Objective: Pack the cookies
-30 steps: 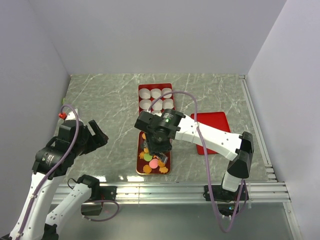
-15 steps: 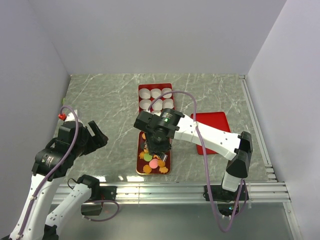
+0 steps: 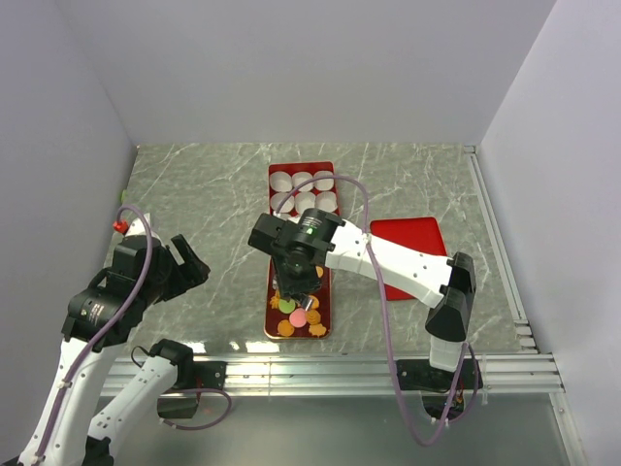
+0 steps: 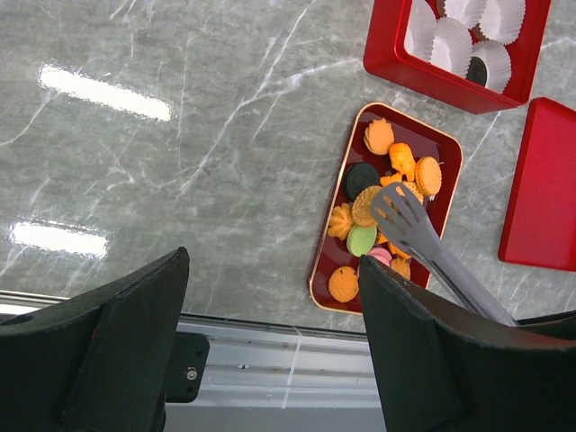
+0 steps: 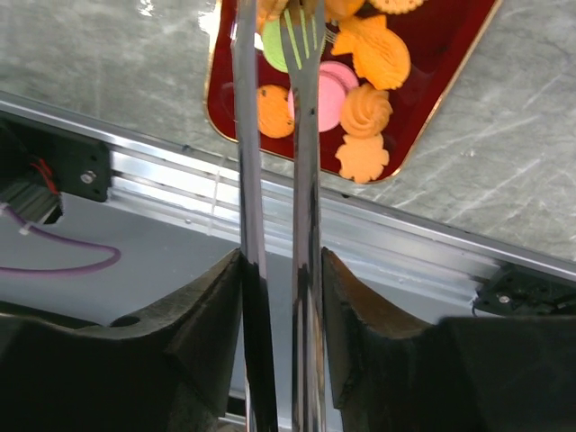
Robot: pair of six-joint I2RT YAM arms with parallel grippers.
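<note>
Over the cookies (image 5: 373, 54), right fingers (image 5: 202, 333) clamp the tongs (image 5: 306, 180); left fingers (image 4: 126, 333) spread wide.

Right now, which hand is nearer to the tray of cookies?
Right. The right hand hangs directly above the tray, its tongs over the cookies. The left hand sits off to the tray's left, over the table.
</note>
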